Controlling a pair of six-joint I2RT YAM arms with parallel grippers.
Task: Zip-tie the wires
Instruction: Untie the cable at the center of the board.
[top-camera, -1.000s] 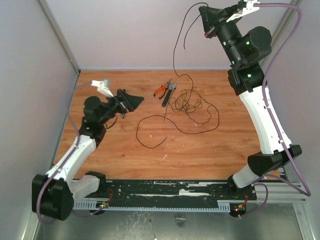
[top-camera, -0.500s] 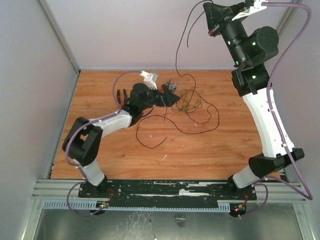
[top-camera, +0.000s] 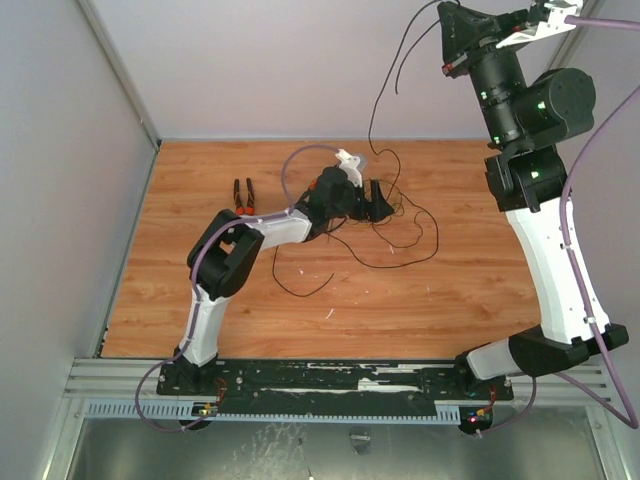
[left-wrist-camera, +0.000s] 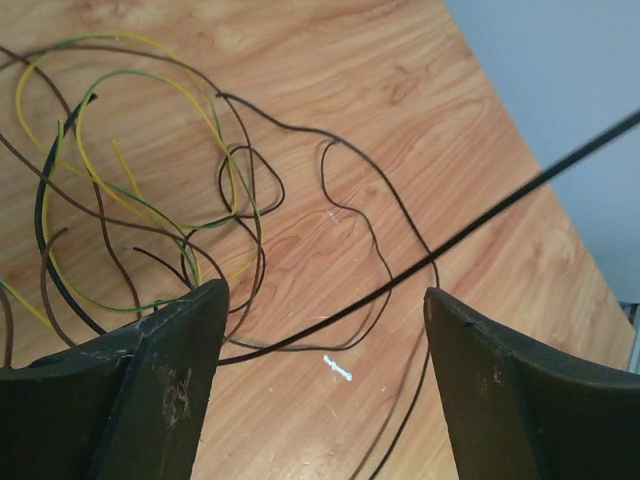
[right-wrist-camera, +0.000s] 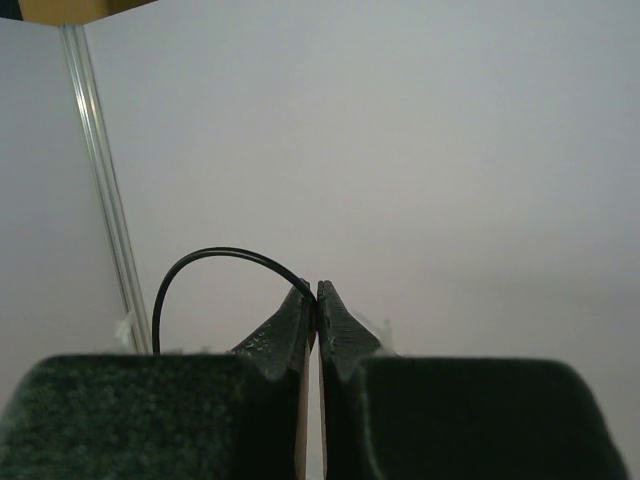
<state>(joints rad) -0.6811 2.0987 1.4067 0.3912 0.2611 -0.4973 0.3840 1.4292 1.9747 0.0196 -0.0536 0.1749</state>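
1. The right gripper (right-wrist-camera: 317, 298) is high above the far right of the table (top-camera: 180, 290). Its jaws are pressed tight on one strand of the wires (top-camera: 398, 218), and in its wrist view a short black arc curls out of the fingertips to the left.
2. From that pinch the strand hangs down to the wood and joins the rest of the wires. They lie as a loose tangle of loops at the far centre of the table (brown, black and yellow-green strands, seen close from the left wrist).
3. The left gripper (top-camera: 380, 198) is stretched out over the tangle with its fingers spread wide, grasping nothing. One dark strand runs slantwise across the gap in front of them.
4. The zip tie cannot be picked out with certainty. A thicker black strand curves along the left of the tangle in the left wrist view, but I cannot tell whether that is it.
5. Pliers (top-camera: 243, 196) with orange ends lie on the wood well left of the tangle, apart from both grippers.
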